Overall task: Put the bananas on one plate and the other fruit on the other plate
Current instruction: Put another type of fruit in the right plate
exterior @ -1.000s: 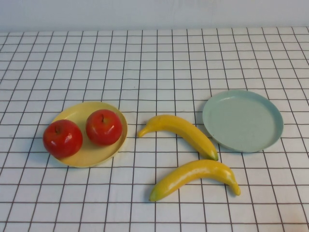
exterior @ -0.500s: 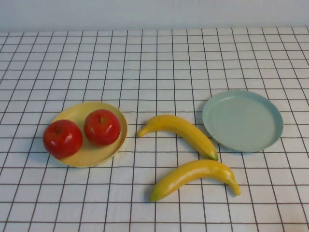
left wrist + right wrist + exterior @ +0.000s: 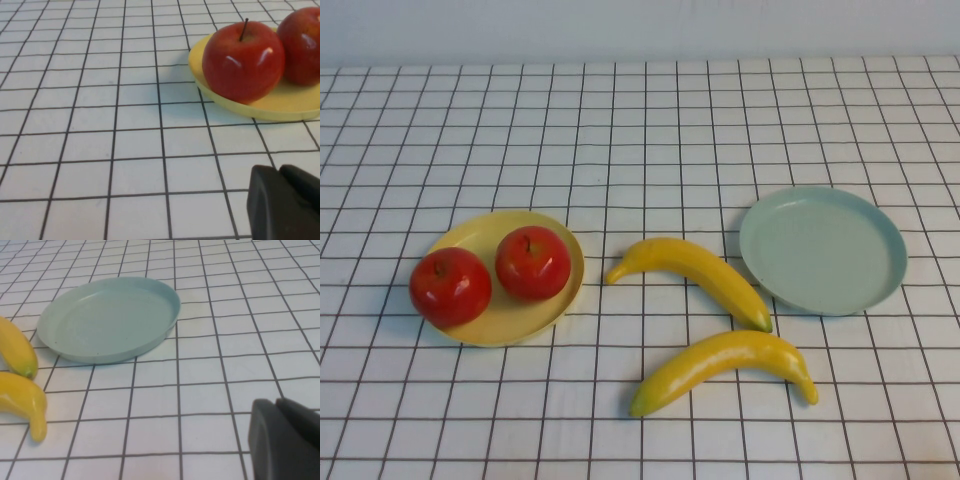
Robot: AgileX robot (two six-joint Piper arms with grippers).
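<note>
Two red apples point(image 3: 450, 286) point(image 3: 533, 263) sit on the pale yellow plate point(image 3: 480, 228) at the left. Two yellow bananas point(image 3: 695, 268) point(image 3: 720, 365) lie on the cloth in the middle, beside the empty blue-green plate point(image 3: 823, 250) at the right. Neither arm shows in the high view. My left gripper point(image 3: 280, 172) is shut and empty, low over the cloth, short of the apples point(image 3: 243, 60) and the yellow plate point(image 3: 280, 107). My right gripper point(image 3: 275, 402) is shut and empty, short of the blue-green plate point(image 3: 107, 317) and the banana tips point(image 3: 22, 402).
A white cloth with a black grid point(image 3: 640, 130) covers the whole table. A pale wall runs along the far edge. Nothing else stands on the cloth.
The apple nearer the yellow plate's middle has rocked very slightly to the left and back. Nothing else has moved.
</note>
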